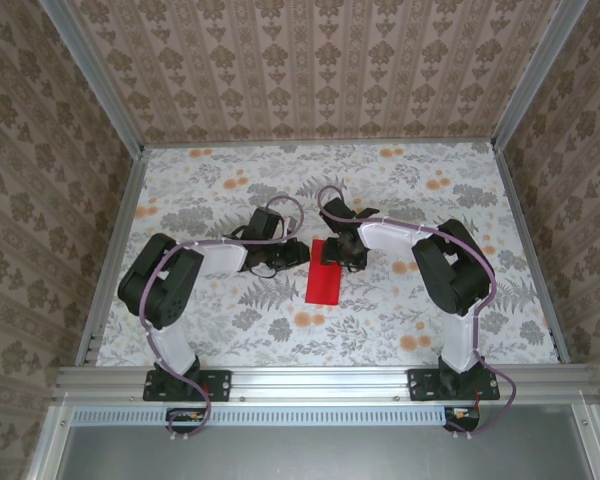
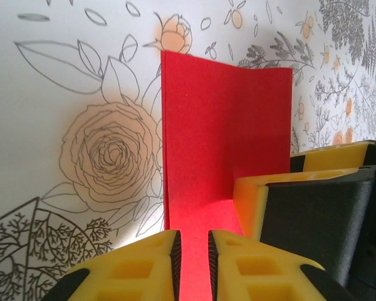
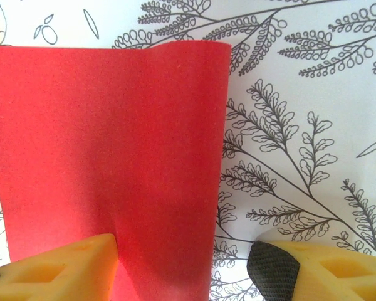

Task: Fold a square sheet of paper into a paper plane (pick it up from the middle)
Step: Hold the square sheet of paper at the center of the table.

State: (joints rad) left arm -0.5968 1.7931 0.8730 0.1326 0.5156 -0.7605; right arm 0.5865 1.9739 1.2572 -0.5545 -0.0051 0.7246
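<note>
- Red paper lies mid-surface betw. the two arms. From above it reads as a narrow oblong, slightly tilted.
- Both end effectors meet at its far end, close together, left one on its left side and right one on its right.
- Left end effector: fingers nearly together w/ a thin slit left and red showing in the slit. Can't tell if the paper is actually pinched.
- Right end effector: fingers spread wide, gripping nothing. One is over the paper, the other over bare surface, w/ the paper's side edge betw. them.
- In the way: in left wrist view a yellow-and-black finger of the right arm sits over the paper's near right part, crowding the left one.
- Paper's far edge has a slight kink, and its side edge looks rounded in right wrist view.
- Around: floral surface, patterned walls on three sides, metal rail at the near edge, well apart from the paper.
- Purple cables loop over both wrists.
</note>
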